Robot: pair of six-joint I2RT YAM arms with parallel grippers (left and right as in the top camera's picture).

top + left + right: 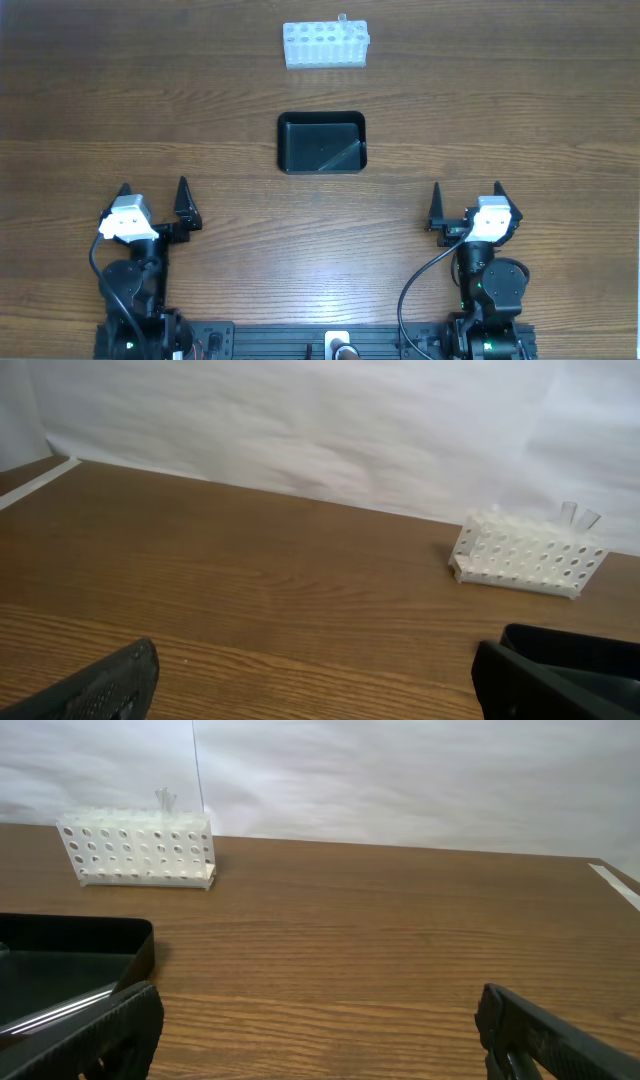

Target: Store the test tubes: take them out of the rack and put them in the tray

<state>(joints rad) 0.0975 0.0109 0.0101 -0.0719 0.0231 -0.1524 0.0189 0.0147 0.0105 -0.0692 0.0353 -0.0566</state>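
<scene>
- Nearest the bases, the left gripper (154,190) and right gripper (467,190) both sit well above the table, well short of everything. Both have their jaws spread wide with nothing in them.
- Nothing's been picked yet, so I'd say the step is the first reach to the rack. The right arm looks like the better pick, since the tubes stand toward its end of the rack.
- The tray (322,116) comes next, a black rectangular one, dead centre between the arms. Go over it or around it rather than low across its rim.
- The rack (326,45) is past the tray, near it but not touching. It's white plastic with rows of holes, and most look empty.
- The test tubes (575,513) are clear and thin, poking up at the rack's far right corner. Looks like two, but they're hard to count.
- Come down from above, narrow the jaws first, and pull straight up so the light rack doesn't tip or drag.
</scene>
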